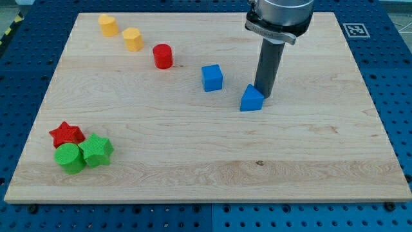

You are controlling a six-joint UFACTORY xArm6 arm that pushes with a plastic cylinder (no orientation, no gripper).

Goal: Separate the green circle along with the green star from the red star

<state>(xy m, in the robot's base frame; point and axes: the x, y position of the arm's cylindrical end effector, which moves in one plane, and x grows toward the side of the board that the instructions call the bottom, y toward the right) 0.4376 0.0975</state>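
jaws none, bare rod | my tip (265, 96) touching blue block (252, 99), holding nothing

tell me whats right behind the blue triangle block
My tip stands just behind the blue triangle block, toward the view's top right. The block hides whether they touch. Bare board surrounds them.

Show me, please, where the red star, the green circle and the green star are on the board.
red star (65, 134), camera view, on its top face.
green circle (69, 156), camera view, on its round top.
green star (96, 149), camera view, on its top face.
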